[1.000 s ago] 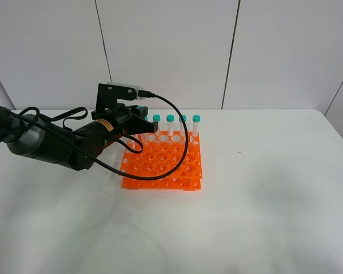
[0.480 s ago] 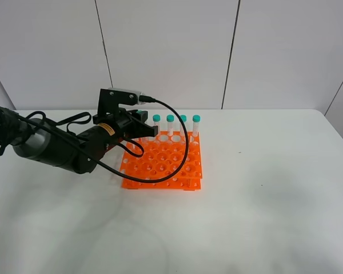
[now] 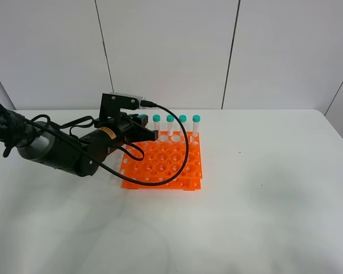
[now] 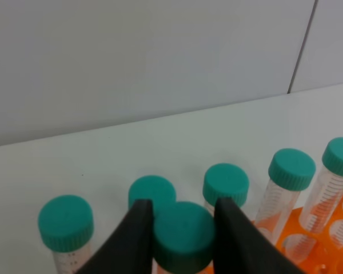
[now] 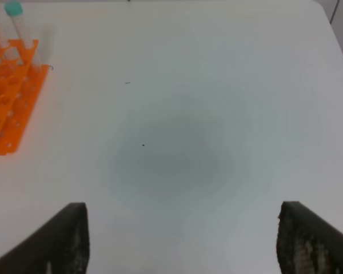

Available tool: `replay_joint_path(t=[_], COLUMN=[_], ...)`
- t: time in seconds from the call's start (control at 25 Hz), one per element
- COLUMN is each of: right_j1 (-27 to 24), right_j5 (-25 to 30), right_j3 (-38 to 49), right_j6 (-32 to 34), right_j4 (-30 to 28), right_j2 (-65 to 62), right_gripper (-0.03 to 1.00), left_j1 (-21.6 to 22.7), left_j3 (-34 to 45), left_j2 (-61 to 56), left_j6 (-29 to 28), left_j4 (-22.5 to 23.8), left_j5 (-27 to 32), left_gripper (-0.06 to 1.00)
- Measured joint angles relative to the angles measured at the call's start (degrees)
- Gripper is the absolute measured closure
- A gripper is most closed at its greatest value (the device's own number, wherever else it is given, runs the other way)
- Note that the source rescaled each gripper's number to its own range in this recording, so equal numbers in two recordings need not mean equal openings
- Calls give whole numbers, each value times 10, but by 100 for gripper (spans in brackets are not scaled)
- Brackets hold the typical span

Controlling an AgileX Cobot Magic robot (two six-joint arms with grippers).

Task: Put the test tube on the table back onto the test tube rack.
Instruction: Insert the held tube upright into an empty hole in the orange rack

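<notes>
My left gripper [image 4: 183, 225] is shut on the teal cap of a test tube [image 4: 184, 242], which it holds upright between its black fingers [image 4: 134, 240]. In the exterior view the left gripper [image 3: 145, 133] hangs over the back left part of the orange test tube rack [image 3: 163, 162], and the arm hides the held tube. Several other teal-capped tubes [image 4: 291, 168] stand in the rack's back row [image 3: 183, 120], close around the held one. My right gripper [image 5: 183, 211] is open and empty over the bare white table [image 5: 177, 114]; it is out of the exterior view.
The rack stands at the middle left of the table [image 3: 263, 188], and its near rows of holes are empty. The rack's corner with two tubes shows in the right wrist view [image 5: 8, 108]. A black cable [image 3: 180, 142] loops over the rack. A white wall stands behind.
My left gripper has sunk slightly over the rack's back left with the tube still in it. The rack and the other tubes have not moved.
</notes>
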Motion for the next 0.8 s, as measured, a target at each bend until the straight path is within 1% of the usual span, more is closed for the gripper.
replay_joint_path(t=[0.48,0.8], right_j1=[0,0], right_j5=[-1,-1], right_j3=[0,0], right_j6=[0,0], right_j4=[0,0], right_j2=[0,0], right_gripper=[9,9], left_j1=[0,0], left_j3=[0,0], left_j2=[0,0], left_j6=[-1,-12], left_j4=[0,-1], left_j5=[2,2], left_gripper=[94,94])
